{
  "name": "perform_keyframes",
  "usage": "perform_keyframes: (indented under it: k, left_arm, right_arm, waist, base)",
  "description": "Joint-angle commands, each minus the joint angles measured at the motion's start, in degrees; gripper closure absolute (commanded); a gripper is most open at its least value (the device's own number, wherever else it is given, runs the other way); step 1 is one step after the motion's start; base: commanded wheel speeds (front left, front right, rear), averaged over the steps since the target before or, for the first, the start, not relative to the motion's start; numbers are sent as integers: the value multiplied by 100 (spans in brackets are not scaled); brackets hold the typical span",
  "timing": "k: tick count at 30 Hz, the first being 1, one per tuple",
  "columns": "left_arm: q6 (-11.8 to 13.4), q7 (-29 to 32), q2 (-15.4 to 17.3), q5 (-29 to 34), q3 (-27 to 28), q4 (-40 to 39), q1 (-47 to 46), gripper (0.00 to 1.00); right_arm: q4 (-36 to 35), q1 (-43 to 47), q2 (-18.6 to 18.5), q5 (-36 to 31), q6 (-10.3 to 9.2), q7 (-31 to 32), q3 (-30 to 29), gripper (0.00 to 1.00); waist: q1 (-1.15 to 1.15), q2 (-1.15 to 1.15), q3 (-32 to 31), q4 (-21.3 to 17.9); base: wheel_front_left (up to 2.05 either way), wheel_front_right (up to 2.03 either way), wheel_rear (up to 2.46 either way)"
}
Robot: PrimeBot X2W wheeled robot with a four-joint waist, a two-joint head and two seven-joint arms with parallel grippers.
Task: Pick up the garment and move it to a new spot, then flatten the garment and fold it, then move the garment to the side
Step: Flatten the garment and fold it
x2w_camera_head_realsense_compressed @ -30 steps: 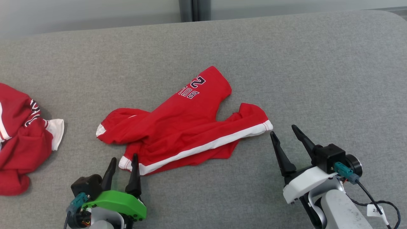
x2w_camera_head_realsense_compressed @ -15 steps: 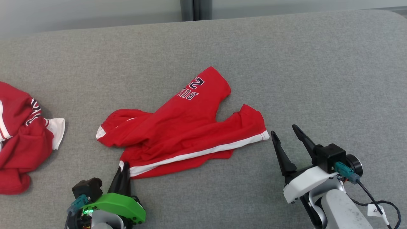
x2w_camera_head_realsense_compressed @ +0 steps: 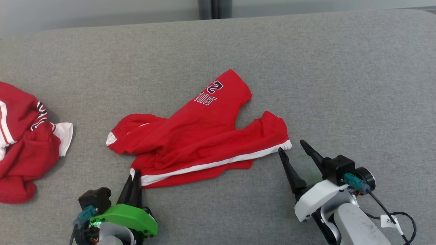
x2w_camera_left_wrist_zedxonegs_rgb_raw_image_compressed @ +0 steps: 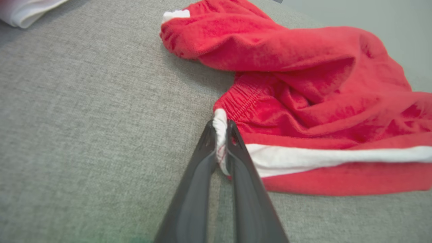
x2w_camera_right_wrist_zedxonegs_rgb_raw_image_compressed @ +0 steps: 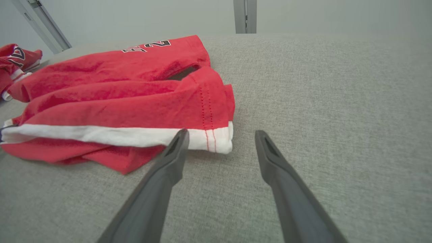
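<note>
The red garment (x2w_camera_head_realsense_compressed: 197, 136) is spread ahead of both tools. Its white-edged corner is pinched in the closed jaws of the left tool (x2w_camera_left_wrist_zedxonegs_rgb_raw_image_compressed: 221, 126). The right tool (x2w_camera_right_wrist_zedxonegs_rgb_raw_image_compressed: 221, 132) is spread wide and empty, with the striped hem corner just ahead.

The right gripper (x2w_camera_right_wrist_zedxonegs_rgb_raw_image_compressed: 221, 133) holds its two dark fingers spread wide, low over the grey cushion (x2w_camera_right_wrist_zedxonegs_rgb_raw_image_compressed: 320, 101). One fingertip sits just at the white-striped hem corner of the red shorts (x2w_camera_right_wrist_zedxonegs_rgb_raw_image_compressed: 128, 98). Another red garment (x2w_camera_right_wrist_zedxonegs_rgb_raw_image_compressed: 13, 59) lies beyond them.
</note>
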Motion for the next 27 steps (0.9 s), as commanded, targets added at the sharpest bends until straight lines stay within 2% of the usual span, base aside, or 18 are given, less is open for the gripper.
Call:
perform_keyframes:
  k: [1,6,7,9,11,12,18,27]
  left_arm:
    - [-10,9,6,47,16,-2,-50,100]
    - [-2,9,5,39,0,-36,-103,100]
    - [-1,9,5,33,0,-41,-109,100]
    - [0,9,4,23,-13,-52,-119,100]
    - [0,9,4,19,-22,-69,-126,100]
    - [0,9,5,20,-28,-88,-138,100]
    - [1,9,6,49,26,-132,-118,100]
    - [0,4,87,65,5,-706,-298,100]
  right_arm:
    - [99,-108,-21,10,-2,-1,38,0]
    - [467,-315,-21,70,-2,0,195,0]
    - [503,-345,-22,78,-2,-1,206,27]
    - [575,-404,-26,88,-2,-1,224,55]
    - [599,-441,-22,99,-2,-1,230,88]
    - [572,-453,-23,116,-2,-1,226,100]
    - [416,-376,-24,85,-2,-1,128,100]
    - [-541,-181,-22,297,-2,-1,-300,100]
  waist:
    - [0,-1,29,21]
    - [0,-1,97,69]
    - [0,-1,109,75]
    - [0,-1,129,90]
    - [0,-1,149,106]
    - [0,-1,166,119]
    - [0,-1,156,120]
    - [0,-1,-158,37]
  base:
    - [0,0,0]
    - [0,0,0]
    - [0,0,0]
    - [0,0,0]
    - [0,0,0]
    - [0,0,0]
    - [0,0,0]
    - [0,0,0]
